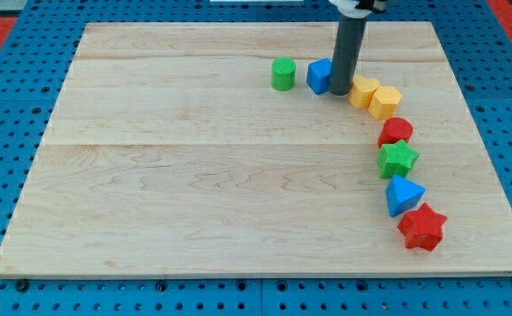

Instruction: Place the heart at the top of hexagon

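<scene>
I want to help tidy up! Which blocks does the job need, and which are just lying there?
Needed: yellow heart, yellow hexagon, my tip beside the heart.
Lying about: green cylinder, blue cube, red round block, green star, blue triangle, red star.

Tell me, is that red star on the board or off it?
On it. The red star lies wholly on the wooden board, near the edge at the view's bottom right, touching the blue triangle.
</scene>
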Robot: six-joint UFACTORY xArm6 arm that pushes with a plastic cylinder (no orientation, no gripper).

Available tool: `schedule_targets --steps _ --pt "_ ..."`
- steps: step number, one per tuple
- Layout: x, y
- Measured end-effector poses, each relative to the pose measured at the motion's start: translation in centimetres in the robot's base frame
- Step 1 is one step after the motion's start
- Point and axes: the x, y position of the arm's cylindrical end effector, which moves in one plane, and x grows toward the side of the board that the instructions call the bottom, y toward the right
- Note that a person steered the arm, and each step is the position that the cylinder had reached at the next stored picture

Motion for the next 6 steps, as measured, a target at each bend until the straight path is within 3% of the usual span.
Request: schedule_targets --steps 1,2,6 --pt "1.0 -2.8" --pt "3.4 1.2" --pt "-2.1 3.6"
